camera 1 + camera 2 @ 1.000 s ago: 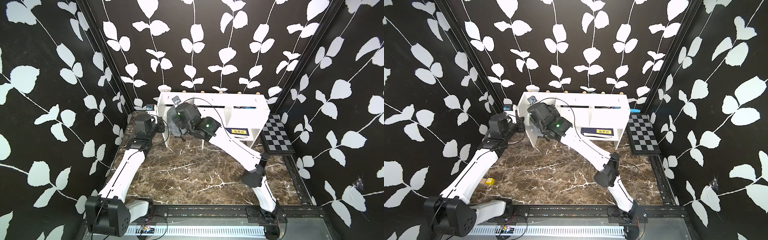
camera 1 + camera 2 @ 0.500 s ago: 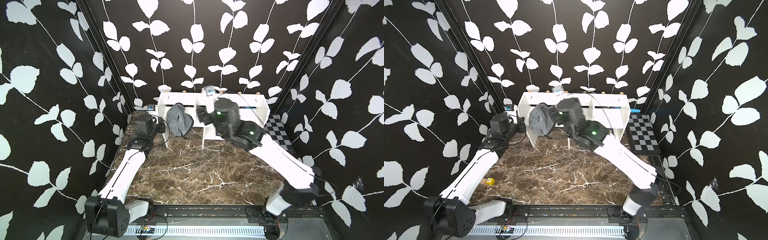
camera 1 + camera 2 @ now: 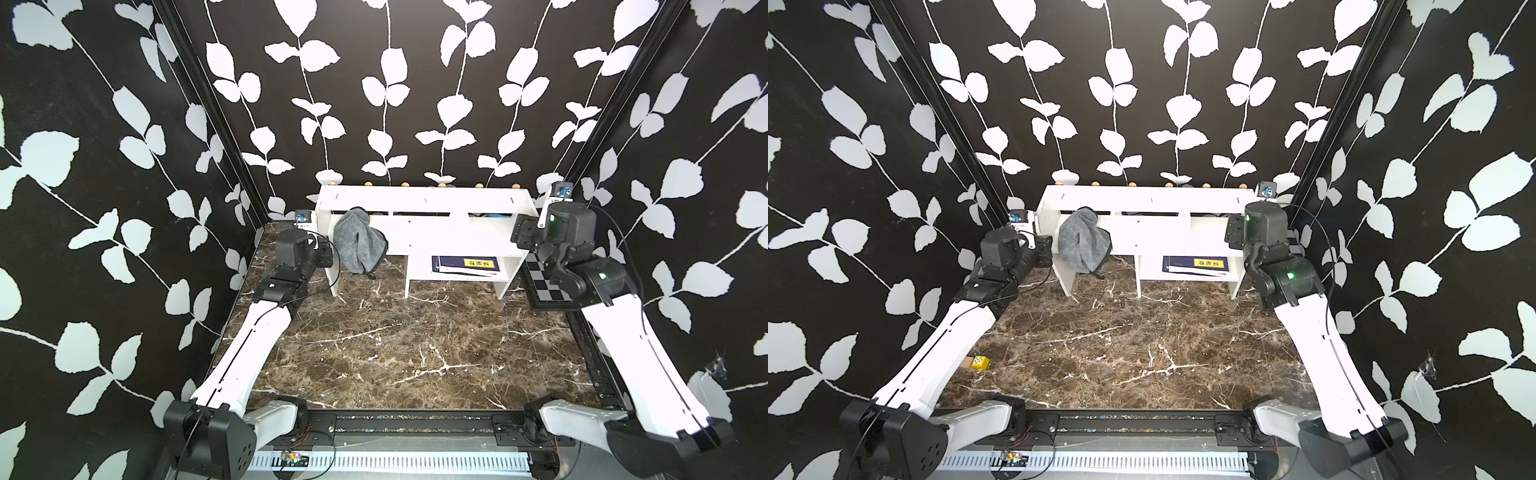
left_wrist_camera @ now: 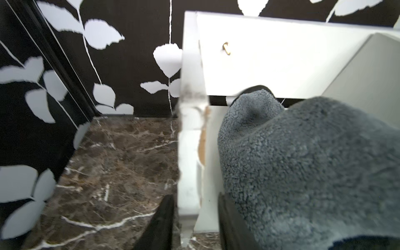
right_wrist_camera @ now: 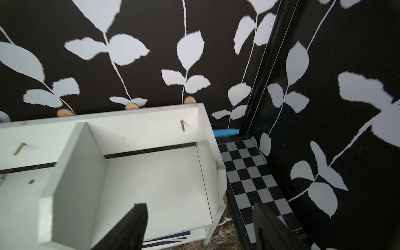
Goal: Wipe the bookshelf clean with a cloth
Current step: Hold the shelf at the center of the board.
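Dark marble tabletop (image 3: 415, 353) carried the low white board bookshelf (image 3: 424, 199), the fuzzy dark grey cloth (image 3: 357, 239) draped over its left end, held by neither arm. Only the left wrist view showed the left gripper (image 4: 194, 197) parted astride the side panel (image 4: 190, 151), probably to steady it; the right gripper (image 5: 200, 205) hovered wide open, empty, above the right end.

Robot test booth, leaf-print walls (image 3: 124, 166), marble tabletop (image 3: 415, 353)

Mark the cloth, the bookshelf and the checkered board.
cloth (image 3: 358, 241), in a top view, middle of its draped folds.
bookshelf (image 3: 395, 199), in a top view, bare top board.
checkered board (image 5: 249, 173), right wrist view, squared face.
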Tool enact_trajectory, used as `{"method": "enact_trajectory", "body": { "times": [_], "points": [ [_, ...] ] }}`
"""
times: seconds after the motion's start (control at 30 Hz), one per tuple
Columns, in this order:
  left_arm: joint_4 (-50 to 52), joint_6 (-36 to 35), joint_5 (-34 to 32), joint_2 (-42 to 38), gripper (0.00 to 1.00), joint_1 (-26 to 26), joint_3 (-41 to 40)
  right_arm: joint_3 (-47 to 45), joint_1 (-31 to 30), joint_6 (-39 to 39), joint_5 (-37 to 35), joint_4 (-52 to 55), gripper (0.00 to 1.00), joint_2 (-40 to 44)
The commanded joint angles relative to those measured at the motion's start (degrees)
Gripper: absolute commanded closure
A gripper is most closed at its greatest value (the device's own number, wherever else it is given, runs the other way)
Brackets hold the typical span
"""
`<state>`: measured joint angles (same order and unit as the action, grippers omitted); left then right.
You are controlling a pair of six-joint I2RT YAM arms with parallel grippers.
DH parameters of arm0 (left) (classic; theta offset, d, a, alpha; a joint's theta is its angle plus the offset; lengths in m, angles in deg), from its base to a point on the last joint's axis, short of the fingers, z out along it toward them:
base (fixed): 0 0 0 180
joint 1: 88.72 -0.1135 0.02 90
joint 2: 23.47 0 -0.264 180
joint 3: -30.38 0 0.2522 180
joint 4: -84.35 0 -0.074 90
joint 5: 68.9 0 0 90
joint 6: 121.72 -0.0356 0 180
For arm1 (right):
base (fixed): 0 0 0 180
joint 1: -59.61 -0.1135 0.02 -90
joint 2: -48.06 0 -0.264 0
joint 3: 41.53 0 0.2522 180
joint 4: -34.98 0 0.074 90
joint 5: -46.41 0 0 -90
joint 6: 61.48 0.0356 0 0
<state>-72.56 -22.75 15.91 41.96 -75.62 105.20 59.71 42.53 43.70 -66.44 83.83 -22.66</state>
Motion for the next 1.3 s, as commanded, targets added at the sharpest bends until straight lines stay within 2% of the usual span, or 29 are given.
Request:
{"method": "enact_trajectory", "body": {
  "times": [0.0,0.13,0.23,0.33,0.43,0.6,0.73,0.87,0.97,1.13,1.17,1.27],
  "points": [
    [1.42,1.93,-4.0,-3.4,0.51,0.26,2.07,-2.23,2.56,2.82,8.3,-1.25,0.29,-1.84],
    [6.26,2.72,-11.66,-5.83,0.42,0.26,3.21,-3.24,4.8,2.33,9.09,-1.92,0.41,-2.64],
    [12.12,3.75,-16.75,-7.33,0.4,-0.09,4.91,-3.54,5.61,1.18,8.33,-1.98,0.42,-2.82],
    [16.11,4.99,-17.51,-9.43,0.39,-0.27,5.79,-3.4,5.92,0.04,7.42,-1.33,0.44,-1.67],
    [17.79,6.14,-13.51,-11.58,0.41,-0.27,6.93,-3.61,5.92,-0.64,8.18,-1.49,0.44,1.15],
    [18.32,9.49,2.82,-11.51,0.47,1.56,10.53,0.04,7.14,-2.85,5.79,1.08,0.42,-0.4],
    [17.22,8.39,4.51,-9.42,0.47,9.56,12.28,1.68,10.8,-1.5,11.38,0.17,0.41,-4.79],
    [15.8,8.2,5.71,-6.83,0.44,13.48,12.59,2.19,12.77,-0.66,14.7,-1.35,0.43,-8.07],
    [15.64,8.07,5.09,-3.13,0.42,13.83,12.72,2.21,13.7,-0.54,15.89,-1.58,0.55,-9.39],
    [15.06,8.21,3.34,3.58,0.39,13.79,15.35,0.34,13.83,-1.26,15.95,-2.51,0.96,-8.55],
    [15.19,8.03,2.49,5.54,0.38,13.79,16.88,0.16,13.86,-1.42,15.91,-2.44,1.0,-8.33],
    [15.55,7.98,3.19,9.74,0.38,13.79,19.83,0.01,13.81,-1.91,15.89,-2.17,1.0,-7.76]
  ]
}}
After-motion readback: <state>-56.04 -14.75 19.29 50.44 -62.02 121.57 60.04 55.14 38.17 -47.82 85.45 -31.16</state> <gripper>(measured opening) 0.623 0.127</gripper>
